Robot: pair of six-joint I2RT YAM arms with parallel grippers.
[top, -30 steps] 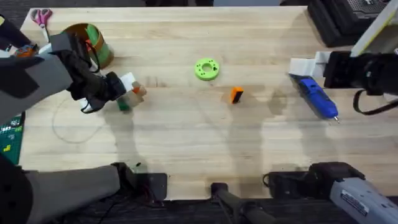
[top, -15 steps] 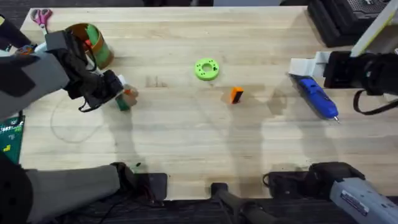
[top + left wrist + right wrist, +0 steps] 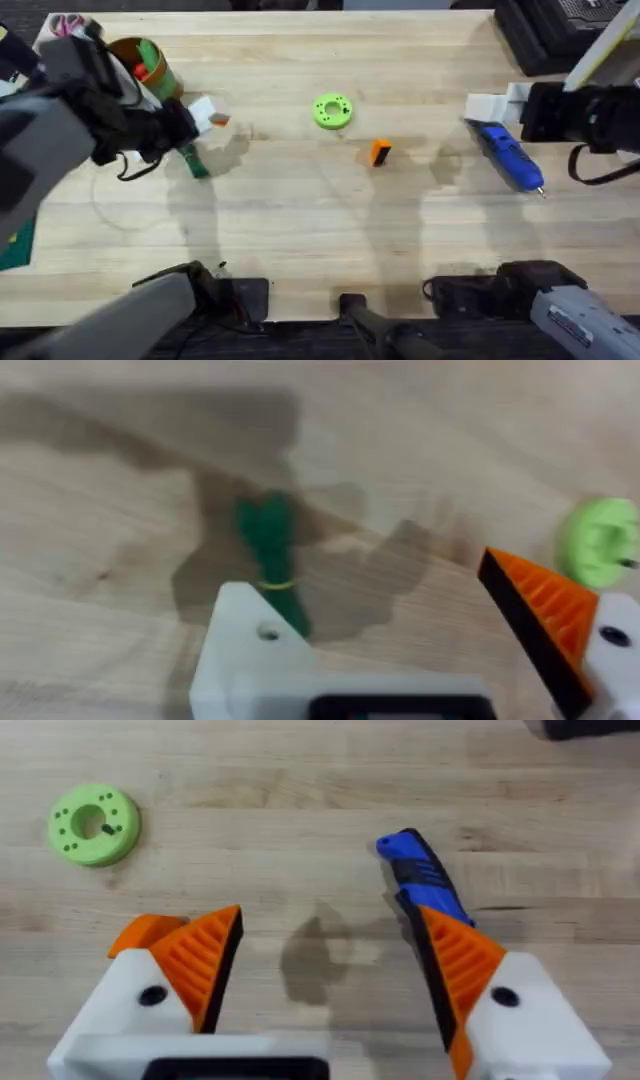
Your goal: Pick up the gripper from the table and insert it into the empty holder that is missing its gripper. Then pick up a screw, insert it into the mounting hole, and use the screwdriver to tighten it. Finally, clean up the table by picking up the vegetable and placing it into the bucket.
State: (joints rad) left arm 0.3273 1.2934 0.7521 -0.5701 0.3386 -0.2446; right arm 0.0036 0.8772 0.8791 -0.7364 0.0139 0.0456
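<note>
Overhead: I've got left gripper (image 3: pixel 207 117) raised nr table's far-left corner, spread wide, one finger a bare white block (image 3: pixel 262 650) lacking tip. Vegetable (image 3: pixel 193 161) on table beneath, not gripped; bucket (image 3: pixel 148 66) close. Right gripper (image 3: pixel 320 965) wide apart, empty, near screwdriver (image 3: pixel 510 155). Orange gripper tip (image 3: pixel 380 152) mid-table.

Matt pale wood table (image 3: pixel 300 230), ribbed orange plastic pads (image 3: pixel 200 965)

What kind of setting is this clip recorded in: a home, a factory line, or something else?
Most likely a robotics lab bench. A light wooden table carries staged props: a blue screwdriver, a loose orange gripper, a green ring-shaped disc and a toy vegetable, with dark equipment at the far right corner.
</note>
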